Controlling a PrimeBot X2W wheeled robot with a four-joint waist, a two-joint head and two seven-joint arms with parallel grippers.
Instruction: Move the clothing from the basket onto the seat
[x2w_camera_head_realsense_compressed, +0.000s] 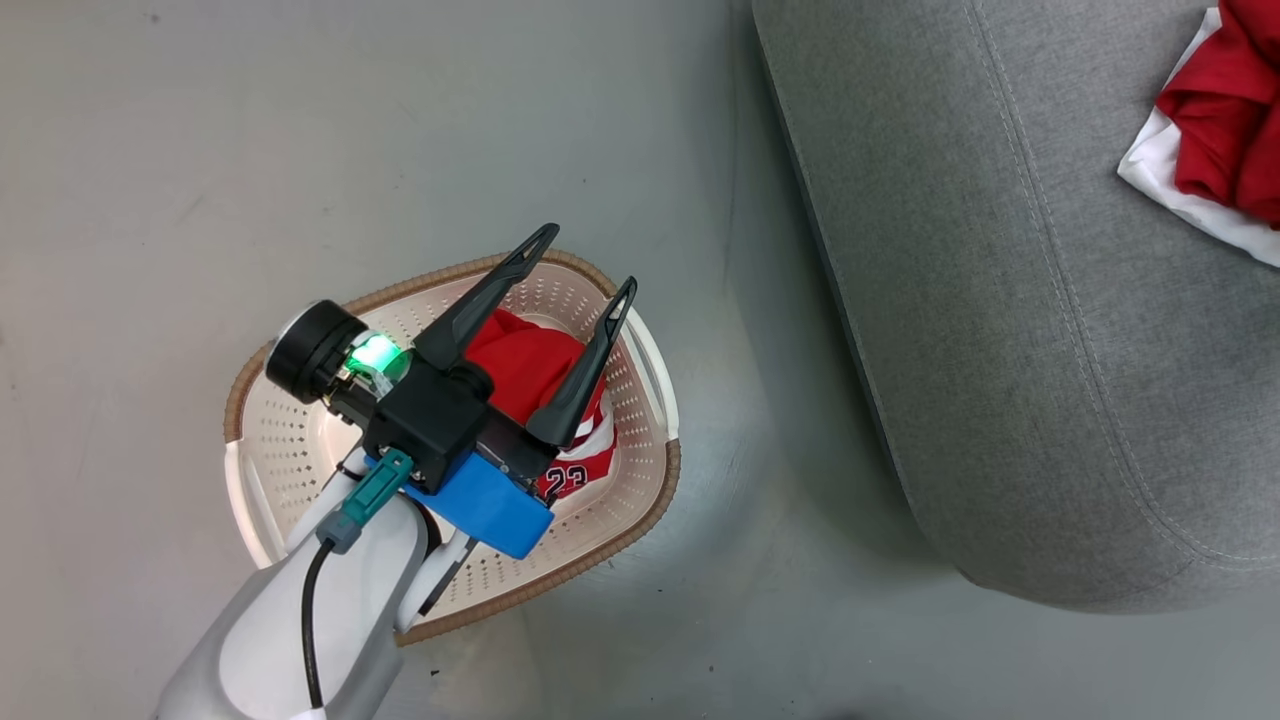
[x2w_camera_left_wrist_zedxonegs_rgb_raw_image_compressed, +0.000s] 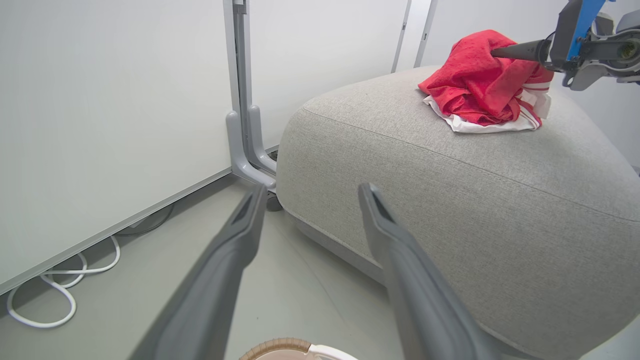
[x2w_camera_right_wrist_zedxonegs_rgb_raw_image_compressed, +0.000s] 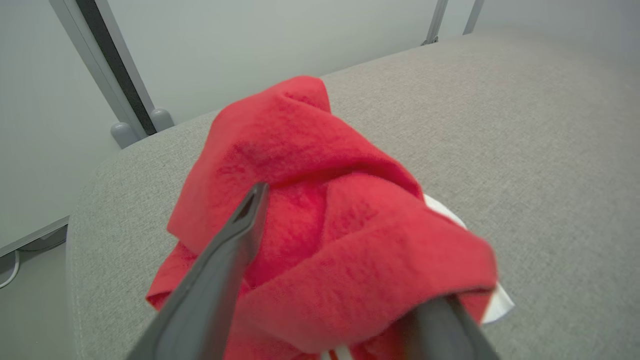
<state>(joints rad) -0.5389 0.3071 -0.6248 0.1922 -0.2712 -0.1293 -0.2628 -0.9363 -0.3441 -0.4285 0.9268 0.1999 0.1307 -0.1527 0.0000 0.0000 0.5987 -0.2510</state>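
Recorded left gripper (x2w_camera_head_realsense_compressed: 588, 258) poised above basket (x2w_camera_head_realsense_compressed: 290, 450), both long dark fingers spread wide and nothing between them. Noted green lamp (x2w_camera_head_realsense_compressed: 375, 352) lit on the wrist housing and blue cover (x2w_camera_head_realsense_compressed: 495, 505) on its lower side. Found basket standing on grey floor (x2w_camera_head_realsense_compressed: 200, 150), near seat (x2w_camera_head_realsense_compressed: 1000, 300) yet apart from it. Located red jersey (x2w_camera_head_realsense_compressed: 530, 365) crumpled inside basket, directly under the spread fingers, with number 23 and white trim showing at the edge nearest the blue cover. Could not tell from head view whether fingertips touched the fabric.

Located second garment (x2w_camera_left_wrist_zedxonegs_rgb_raw_image_compressed: 480, 85), red with white trim, bunched on top of seat, well apart from basket. Found right gripper (x2w_camera_right_wrist_zedxonegs_rgb_raw_image_compressed: 312, 200) at that garment, jaws standing wide apart rather than clamped. Saw one finger (x2w_camera_right_wrist_zedxonegs_rgb_raw_image_compressed: 225, 260) lying bare against the red folds and the other buried beneath a fold draped across it. Confirmed garment resting on the grey upholstery. Noted white wall panels, metal post foot (x2w_camera_left_wrist_zedxonegs_rgb_raw_image_compressed: 245, 155) and loose white cable (x2w_camera_left_wrist_zedxonegs_rgb_raw_image_compressed: 45, 305) on floor beside seat.
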